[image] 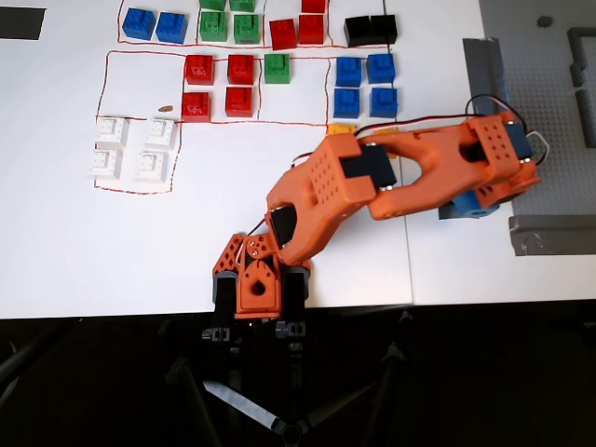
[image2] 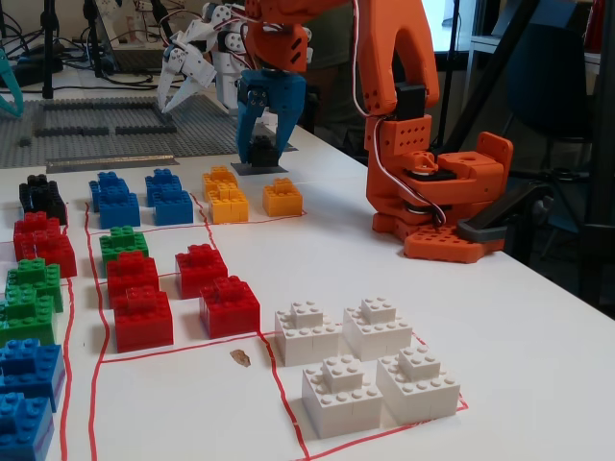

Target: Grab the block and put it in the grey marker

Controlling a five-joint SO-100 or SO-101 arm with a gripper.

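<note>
Clamped on the block (image2: 261,151), the gripper (image2: 264,154) hangs straight over the grey marker (image2: 258,168), brick almost touching it; only lowering remains.

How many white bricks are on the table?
4: upper-left white brick, upper-right, lower-left, lower-right, clustered at the overhead view's left. None seems hidden.

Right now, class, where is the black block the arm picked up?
In the fixed view, the block sits between the gripper's blue fingers, on the grey marker, just behind the orange bricks.
</note>
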